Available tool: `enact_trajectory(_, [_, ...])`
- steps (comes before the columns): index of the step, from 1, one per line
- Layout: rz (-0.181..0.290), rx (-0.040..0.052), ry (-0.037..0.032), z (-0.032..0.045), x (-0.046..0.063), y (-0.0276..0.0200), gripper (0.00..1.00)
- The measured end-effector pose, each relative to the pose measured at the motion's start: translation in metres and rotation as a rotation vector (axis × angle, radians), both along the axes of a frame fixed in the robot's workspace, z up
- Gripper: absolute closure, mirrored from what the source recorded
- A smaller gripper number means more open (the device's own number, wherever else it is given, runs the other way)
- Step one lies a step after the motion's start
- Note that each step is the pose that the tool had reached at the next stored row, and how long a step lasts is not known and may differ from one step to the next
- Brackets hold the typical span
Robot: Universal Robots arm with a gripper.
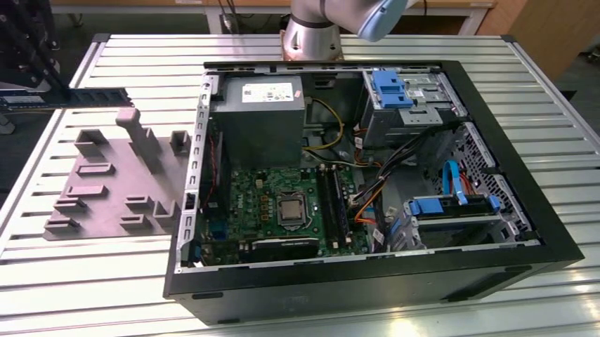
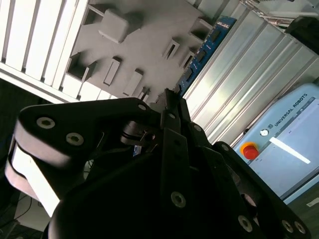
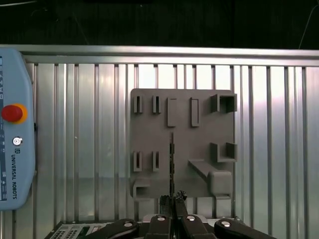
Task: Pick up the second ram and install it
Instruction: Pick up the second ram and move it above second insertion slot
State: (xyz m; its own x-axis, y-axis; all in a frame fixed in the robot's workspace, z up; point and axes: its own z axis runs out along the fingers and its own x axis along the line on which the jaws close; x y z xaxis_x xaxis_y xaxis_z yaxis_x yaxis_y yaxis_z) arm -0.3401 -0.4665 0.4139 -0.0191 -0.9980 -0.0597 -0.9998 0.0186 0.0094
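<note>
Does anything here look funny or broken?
Nothing looks broken or spilled. One thing may look funny: the second ram lies in neither the grey tray nor the computer case. That is because the gripper is pinching it near its middle, holding it by the tray.

Robot arm body: silver-grey cylindrical metal arm link (image 1: 312, 34), pale blue rounded plastic joint cap (image 1: 380, 17), matte black bar-linkage gripper (image 3: 173, 199).
In both wrist views the gripper (image 2: 169, 97) is flat black bars stacked in layers, narrowing to slim fingers (image 3: 165, 201). Round silver screw heads (image 2: 46, 122) sit at the pivots, several along each bar. A whitish-grey curved band (image 2: 22, 167) edges the black housing, possibly a wrist flange, partly dark.
</note>
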Motion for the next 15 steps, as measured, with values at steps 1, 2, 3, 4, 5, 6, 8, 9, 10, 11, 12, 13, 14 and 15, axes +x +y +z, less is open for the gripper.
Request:
enact_trajectory(1, [0.000,0.0000,0.0000,0.0000,0.002,0.0000,0.86])
enact_trajectory(2, [0.000,0.0000,0.0000,0.0000,0.004,0.0000,0.86])
enact_trajectory(3, [0.000,0.0001,0.0000,0.0000,0.007,0.0000,0.86])
enact_trajectory(4, [0.000,0.0001,0.0000,0.0000,0.009,0.0000,0.86])
enact_trajectory(5, [0.000,0.0001,-0.0001,0.0000,0.011,0.0000,0.86])
enact_trajectory(6, [0.000,0.0001,-0.0001,-0.0001,0.014,0.0000,0.86])
enact_trajectory(8, [0.000,0.0000,0.0000,0.0000,0.019,0.0000,0.86])
enact_trajectory(9, [0.000,0.0000,0.0000,0.0000,0.022,0.0000,0.86])
enact_trajectory(10, [0.000,0.0001,0.0000,0.0000,0.024,0.0000,0.86])
enact_trajectory(11, [0.000,0.0000,0.0000,0.0000,0.027,0.0000,0.86])
enact_trajectory(12, [0.000,0.0001,-0.0001,0.0000,0.029,0.0000,0.86])
enact_trajectory(13, [0.000,0.0001,-0.0001,-0.0001,0.032,0.0000,0.86])
enact_trajectory(14, [0.000,0.0001,-0.0001,0.0000,0.035,0.0000,0.86])
enact_trajectory(15, [0.000,0.0001,-0.0001,-0.0001,0.037,0.0000,0.86])
